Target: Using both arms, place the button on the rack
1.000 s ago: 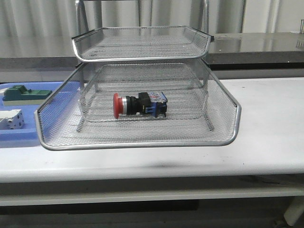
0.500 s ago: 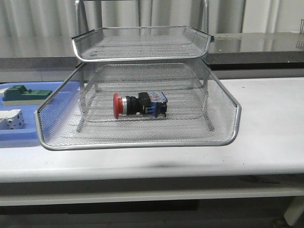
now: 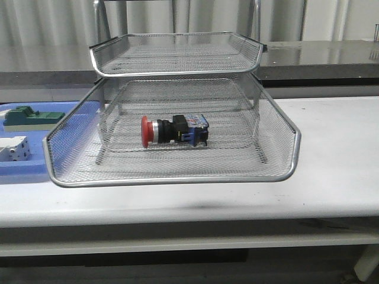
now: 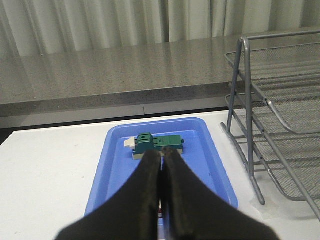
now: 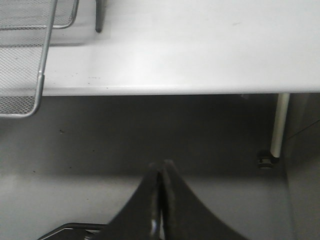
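Note:
The button [image 3: 173,130], red cap to the left and blue block to the right, lies on its side in the pulled-out bottom tray of the silver wire-mesh rack [image 3: 278,175]. The rack also shows in the left wrist view [image 4: 270,125] and a tray corner in the right wrist view [image 5: 30,60]. Neither arm shows in the front view. My left gripper [image 4: 162,154] is shut and empty, above the blue tray. My right gripper [image 5: 161,164] is shut and empty, past the table's front edge, over the floor.
A flat blue tray [image 3: 35,168] left of the rack holds a green block [image 3: 29,117] and a white block [image 3: 13,148]; the tray [image 4: 210,150] and green block [image 4: 157,145] also show in the left wrist view. A table leg [image 5: 278,125] stands at the right.

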Robot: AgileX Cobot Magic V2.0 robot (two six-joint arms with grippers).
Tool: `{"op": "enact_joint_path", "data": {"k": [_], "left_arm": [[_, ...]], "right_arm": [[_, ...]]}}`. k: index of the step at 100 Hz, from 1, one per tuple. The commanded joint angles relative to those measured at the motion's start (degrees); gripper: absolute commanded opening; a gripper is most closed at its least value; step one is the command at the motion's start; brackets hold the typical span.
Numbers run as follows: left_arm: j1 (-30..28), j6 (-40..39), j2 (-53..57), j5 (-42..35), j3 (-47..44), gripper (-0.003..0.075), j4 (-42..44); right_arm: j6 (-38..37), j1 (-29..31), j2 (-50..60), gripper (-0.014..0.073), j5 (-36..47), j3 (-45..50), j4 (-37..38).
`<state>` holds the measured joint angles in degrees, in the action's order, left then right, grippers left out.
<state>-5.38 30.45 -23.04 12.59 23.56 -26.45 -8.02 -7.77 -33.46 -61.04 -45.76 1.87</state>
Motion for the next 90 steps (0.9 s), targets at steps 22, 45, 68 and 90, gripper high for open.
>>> {"op": "enact_joint_path", "data": {"k": [22,45,68,90], "left_arm": [[0.44,-0.04,-0.37,-3.72,1.5,-0.002,-0.96],[0.44,-0.04,-0.37,-3.72,1.5,-0.002,-0.96],[0.32,-0.04,-0.37,-3.72,1.5,-0.002,-0.96],[0.32,-0.04,-0.37,-3.72,1.5,-0.002,-0.96]], "right_arm": [[0.66,0.16,-4.24,-0.0067,10.25,-1.98,-8.01],[6.34,-2.8,-13.46,-0.0066,13.73,-1.98,-14.11],[7.38,-11.0,-22.94,-0.0066,18.37,-1.98,-15.48],[7.38,-20.74,-31.41,-0.0064,24.28,-1.98,-15.48]]}}
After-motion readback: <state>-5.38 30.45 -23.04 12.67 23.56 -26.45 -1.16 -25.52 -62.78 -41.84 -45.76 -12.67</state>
